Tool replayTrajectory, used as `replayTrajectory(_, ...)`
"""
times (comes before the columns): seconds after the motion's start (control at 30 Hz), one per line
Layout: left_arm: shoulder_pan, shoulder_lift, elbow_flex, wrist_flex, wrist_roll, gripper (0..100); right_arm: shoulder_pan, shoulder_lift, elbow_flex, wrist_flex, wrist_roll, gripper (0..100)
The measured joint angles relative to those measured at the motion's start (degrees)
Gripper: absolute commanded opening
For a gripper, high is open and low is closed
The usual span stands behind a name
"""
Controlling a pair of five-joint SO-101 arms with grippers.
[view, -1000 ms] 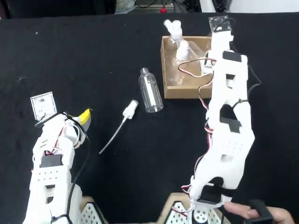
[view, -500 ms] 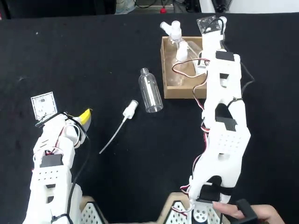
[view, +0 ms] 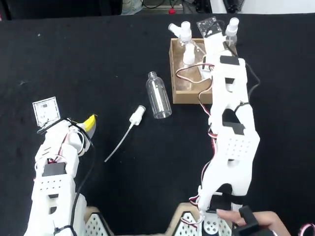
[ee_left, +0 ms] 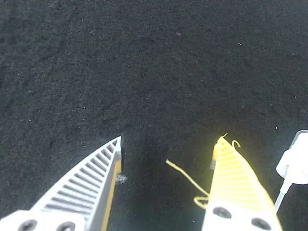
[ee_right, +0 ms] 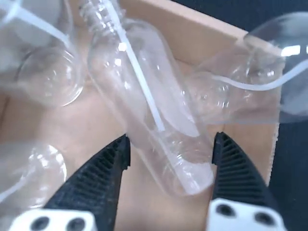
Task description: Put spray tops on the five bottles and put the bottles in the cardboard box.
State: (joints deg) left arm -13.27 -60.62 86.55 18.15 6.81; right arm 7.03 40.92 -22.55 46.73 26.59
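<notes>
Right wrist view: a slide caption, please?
Right tool at a clear bottle lying among other bottles in the cardboard box.

From where I stood nothing could be read, for the small white card (view: 45,110) on the left arm's wrist and the second card (view: 209,27) over the cardboard box (view: 179,93) showed only faint marks.
</notes>
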Motion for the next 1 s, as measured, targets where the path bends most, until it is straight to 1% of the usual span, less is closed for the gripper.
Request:
replayTrajectory(0.1, 0.0, 0.0, 0.0, 0.0, 0.0, 29, 0.0, 0.4, -0.4, -0.1, 0.0, 24.1)
replayTrajectory(0.23, 0.0, 0.0, 0.0, 0.0, 0.0, 29, 0.0, 0.4, -0.5, -0.2, 0.0, 14.2)
replayTrajectory(0.3, 0.0, 0.0, 0.0, 0.0, 0.0, 29, 0.2, 0.4, -0.6, -0.3, 0.0, 10.9)
replayTrajectory(0.63, 0.0, 0.0, 0.0, 0.0, 0.0, 29, 1.7, 0.4, -1.8, 0.2, 0.0, 10.7)
replayTrajectory(0.83, 0.0, 0.0, 0.0, 0.0, 0.0, 29, 2.3, -1.4, -2.3, 7.0, -0.1, 10.6)
replayTrajectory(1.0, 0.0, 0.0, 0.0, 0.0, 0.0, 29, 2.7, -3.0, -2.2, 9.3, -2.2, 10.6)
